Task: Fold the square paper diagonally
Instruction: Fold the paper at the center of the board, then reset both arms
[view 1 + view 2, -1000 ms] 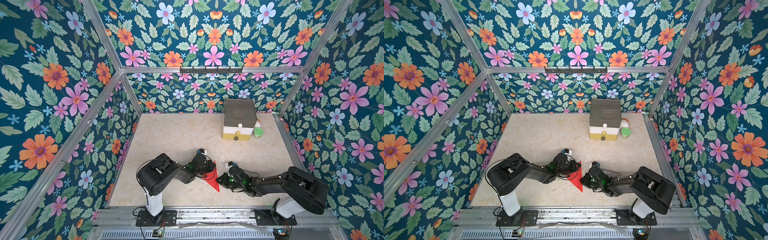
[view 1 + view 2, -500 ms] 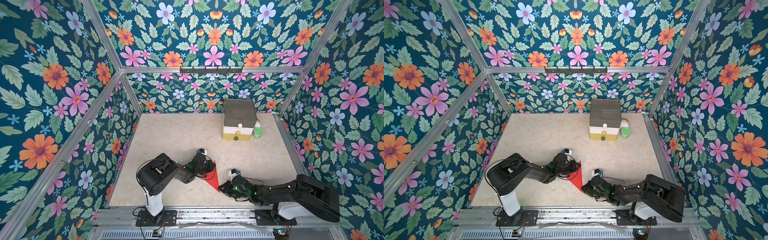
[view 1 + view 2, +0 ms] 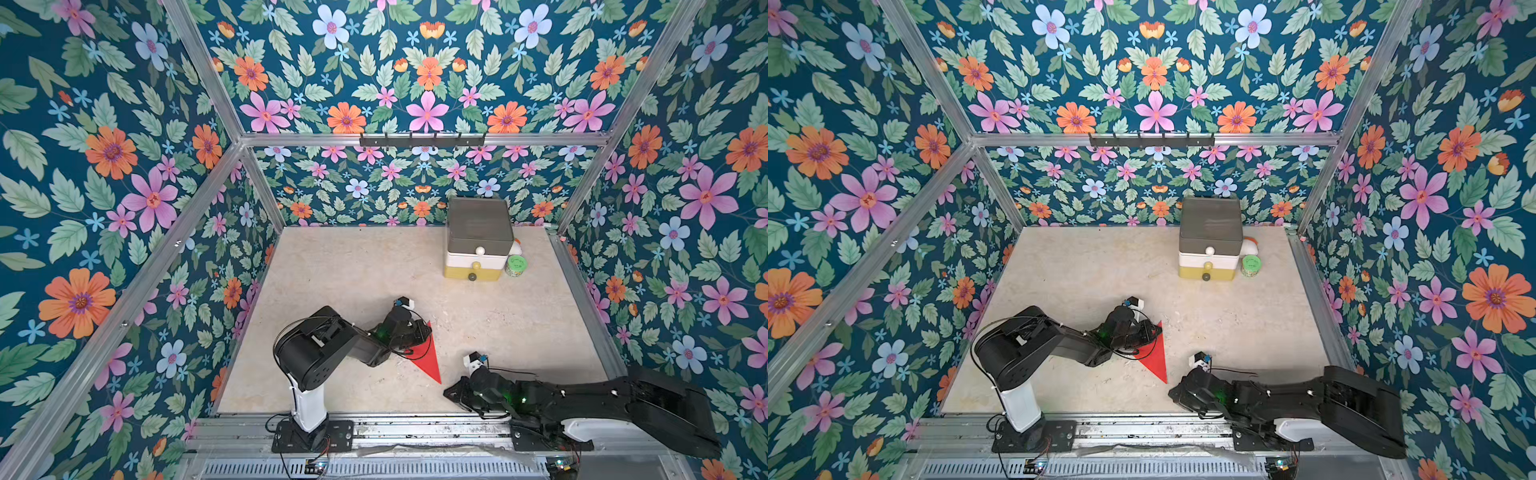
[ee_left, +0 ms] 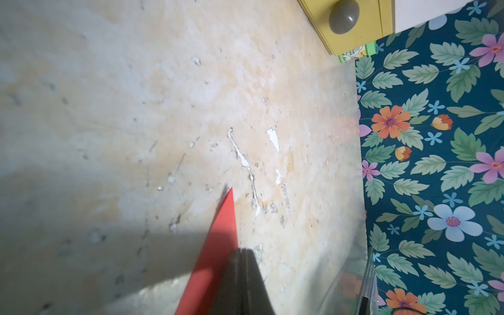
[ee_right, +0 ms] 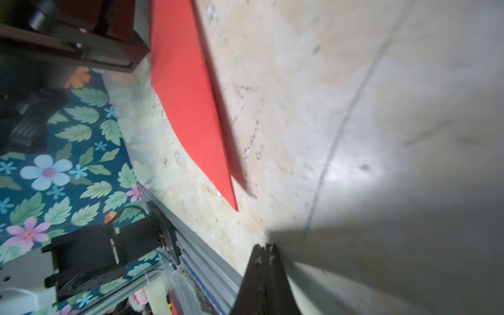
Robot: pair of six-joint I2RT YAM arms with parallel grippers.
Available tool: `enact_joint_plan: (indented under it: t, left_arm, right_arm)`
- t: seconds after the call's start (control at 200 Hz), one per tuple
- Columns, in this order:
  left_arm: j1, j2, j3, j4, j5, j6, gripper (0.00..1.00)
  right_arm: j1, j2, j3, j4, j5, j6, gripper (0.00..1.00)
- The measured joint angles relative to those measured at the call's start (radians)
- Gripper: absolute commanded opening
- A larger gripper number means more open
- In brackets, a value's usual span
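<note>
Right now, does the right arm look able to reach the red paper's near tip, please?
Probably yes: the right gripper lies shut near that tip of the red paper, with only bare table between them.

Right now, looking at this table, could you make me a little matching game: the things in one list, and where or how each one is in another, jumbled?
Things:
1. red paper
2. left claw
3. right claw
4. green tub

Place or state:
A. at the back, right beside the drawer box
B. shut, tip over one edge of the paper
C. a triangle lying between the two arms
D. shut, apart from the paper, touching nothing red

Pairs: 1-C, 2-B, 3-D, 4-A
</note>
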Motion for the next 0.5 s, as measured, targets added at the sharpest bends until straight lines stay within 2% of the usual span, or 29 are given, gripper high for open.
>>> enact_joint_plan:
  t: [0.09, 0.13, 0.155, 0.23, 0.295, 0.5]
  left_arm:
    - [0.001, -0.007, 0.016, -0.026, 0.003, 0.013, 0.00]
    - [0.001, -0.015, 0.023, -0.047, 0.003, 0.021, 0.08]
    - [0.002, -0.024, 0.027, -0.064, 0.003, 0.027, 0.12]
    - [0.002, -0.067, 0.043, -0.134, 0.007, 0.034, 0.26]
    - [0.003, -0.119, 0.067, -0.174, 0.014, 0.040, 0.34]
    - [0.001, -0.309, 0.178, -0.313, 0.021, 0.098, 0.42]
  right_arm:
    - [-0.007, -0.115, 0.054, -0.142, 0.049, -0.009, 0.33]
    - [-0.022, -0.162, 0.082, -0.189, 0.068, -0.022, 0.45]
    - [-0.037, -0.180, 0.093, -0.209, 0.079, -0.033, 0.49]
    - [-0.104, -0.219, 0.119, -0.280, 0.093, -0.072, 0.52]
    - [-0.149, -0.228, 0.145, -0.351, 0.105, -0.106, 0.53]
    - [-0.272, -0.161, 0.311, -0.490, 0.129, -0.256, 0.56]
